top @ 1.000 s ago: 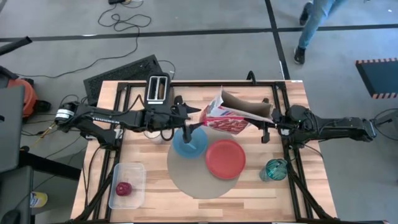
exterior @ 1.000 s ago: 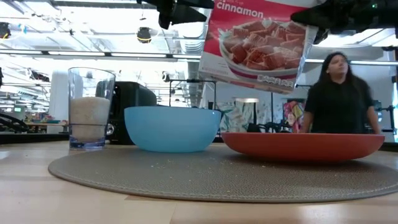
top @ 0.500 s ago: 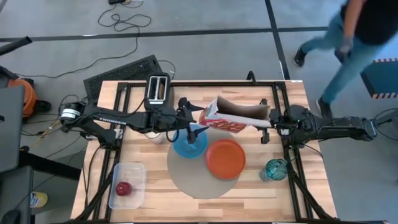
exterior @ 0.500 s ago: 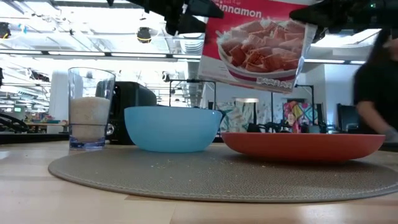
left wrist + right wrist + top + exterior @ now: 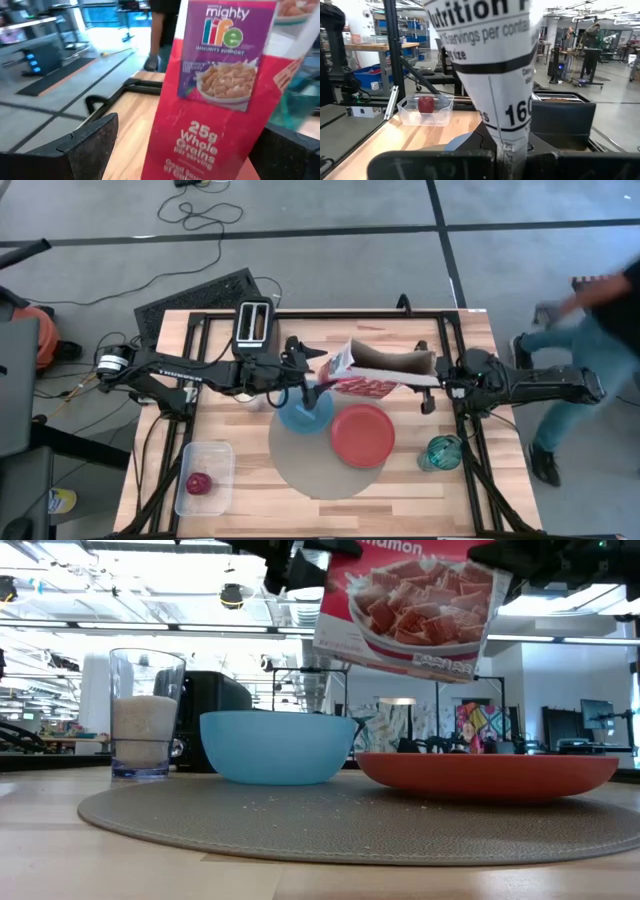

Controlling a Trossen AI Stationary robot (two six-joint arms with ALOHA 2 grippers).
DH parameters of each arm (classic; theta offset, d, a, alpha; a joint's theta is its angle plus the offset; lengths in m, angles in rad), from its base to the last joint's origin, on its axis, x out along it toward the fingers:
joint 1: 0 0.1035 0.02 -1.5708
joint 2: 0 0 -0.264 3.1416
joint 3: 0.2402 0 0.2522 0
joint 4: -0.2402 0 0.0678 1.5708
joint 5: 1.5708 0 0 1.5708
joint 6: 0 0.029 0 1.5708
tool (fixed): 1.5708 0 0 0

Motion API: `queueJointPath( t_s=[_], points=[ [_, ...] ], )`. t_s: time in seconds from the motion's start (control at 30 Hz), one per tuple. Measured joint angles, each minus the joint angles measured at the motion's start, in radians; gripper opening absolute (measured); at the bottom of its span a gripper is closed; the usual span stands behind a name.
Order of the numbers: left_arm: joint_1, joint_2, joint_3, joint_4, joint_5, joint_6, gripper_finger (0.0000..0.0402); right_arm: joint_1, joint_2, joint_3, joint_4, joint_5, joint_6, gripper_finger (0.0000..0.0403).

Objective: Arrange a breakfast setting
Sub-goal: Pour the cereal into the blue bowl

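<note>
A red-and-purple cereal box (image 5: pixel 372 372) is held roughly upright in the air over the light-blue bowl (image 5: pixel 303 412) and the red-orange plate (image 5: pixel 362 436), which stand on the round grey-beige mat (image 5: pixel 322 470). Its open top faces up. My right gripper (image 5: pixel 433 378) is shut on the box's right side. My left gripper (image 5: pixel 318 378) is open at the box's left side. In the left wrist view its fingers (image 5: pixel 87 145) stand on either side of the box (image 5: pixel 215 100); I cannot tell whether they touch it. The teal glass (image 5: pixel 443 452) stands right of the mat. The red apple (image 5: pixel 198 483) lies in a clear tub. My right gripper pinches the box's wall at its right side between its two fingers, where the panel is squeezed to a narrow crease. The fingers come level from the table's right. The box is lifted clear, tilted, above bowl and plate (image 5: pixel 410 605).
A black-and-silver toaster (image 5: pixel 253 323) stands at the far edge. A clear glass with white contents (image 5: pixel 146 715) stands left of the bowl. The clear tub (image 5: pixel 204 477) sits near the left front. A person moves past the table's right side (image 5: pixel 600 330).
My left gripper has opened wider at the box's left side. The box has tipped more upright, so its pictured front faces less upward, and its closed end has risen a little. A person has walked past behind the table.
</note>
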Motion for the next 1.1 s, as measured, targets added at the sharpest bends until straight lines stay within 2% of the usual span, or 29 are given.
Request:
queueJointPath(
  t_s=[0.13,0.57,0.87,1.1],
  points=[
    [0.001,0.008,0.001,0.058,0.113,0.005,0.0384,0.000,0.021,0.000,0.026,-0.018,0.003,0.0026],
    [0.041,0.022,0.005,0.089,0.227,-0.053,0.0384,0.004,0.225,0.003,0.215,-0.023,0.007,0.0026],
    [0.039,0.017,0.005,0.083,0.247,-0.039,0.0384,0.003,0.333,0.105,0.203,-0.033,-0.005,0.0026],
    [0.040,0.016,0.005,0.067,0.238,-0.049,0.0371,0.003,0.357,0.138,0.182,-0.031,-0.017,0.0027]
  ],
)
